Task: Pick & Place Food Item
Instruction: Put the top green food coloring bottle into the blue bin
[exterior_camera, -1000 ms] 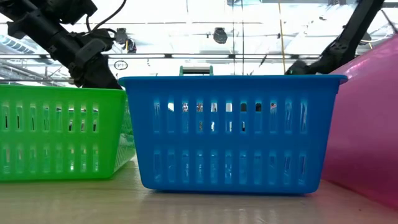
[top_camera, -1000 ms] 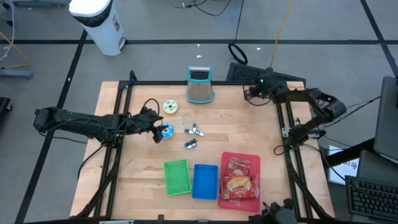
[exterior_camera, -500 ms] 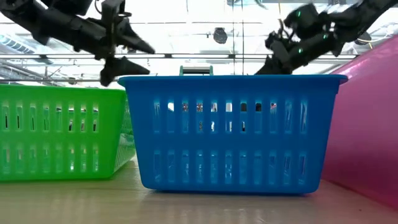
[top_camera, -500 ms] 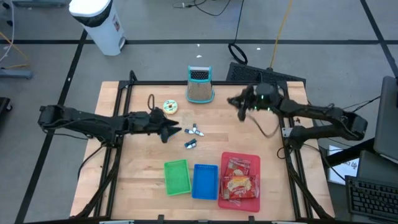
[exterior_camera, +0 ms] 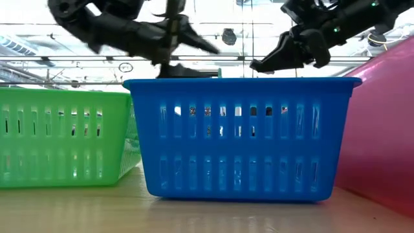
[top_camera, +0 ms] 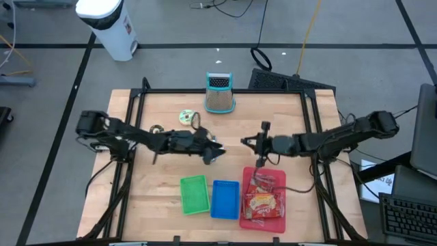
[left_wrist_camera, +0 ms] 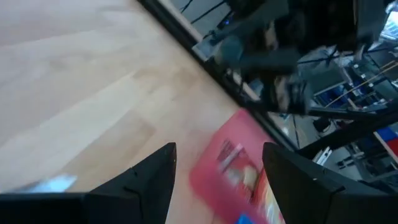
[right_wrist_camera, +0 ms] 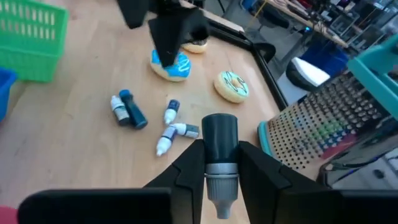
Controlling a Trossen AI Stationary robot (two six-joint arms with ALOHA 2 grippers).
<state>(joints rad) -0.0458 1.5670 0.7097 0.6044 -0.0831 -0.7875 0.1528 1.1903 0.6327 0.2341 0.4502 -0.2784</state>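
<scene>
My right gripper [top_camera: 247, 141] hangs above the table's middle right, just beyond the red basket [top_camera: 275, 179], shut on a dark bottle-shaped thing [right_wrist_camera: 219, 134] with a grey ribbed neck. My left gripper [top_camera: 217, 152] stands open over the table's middle with nothing between its fingers [left_wrist_camera: 217, 155]. Below it lie five small bottles [right_wrist_camera: 127, 109] on their sides. A blue doughnut [right_wrist_camera: 171, 65] and a green-iced doughnut [top_camera: 186, 117] lie flat on the wood farther left. The red basket holds food packets [top_camera: 263, 201]. My right gripper pinches the dark thing between its two fingers [right_wrist_camera: 186, 168] at the grey ribbed neck [right_wrist_camera: 221, 171]. The fingers lie along it, and its dark rounded end sticks out past the fingertips. They come almost level from the table's right, and the thing is lifted clear of the table.
A green basket [top_camera: 194, 193] and a blue basket [top_camera: 225, 198] stand by the near edge, left of the red one. A metal grater [top_camera: 220, 92] in a teal frame stands at the far edge. A dark-iced doughnut [top_camera: 156, 128] lies by the left arm.
My left gripper has moved from beside the blue doughnut toward the table's right, rolling as it went, and now hangs over the small bottles, still open. My right gripper has swung from the far right corner toward the table's middle and the red basket, rolling too.
</scene>
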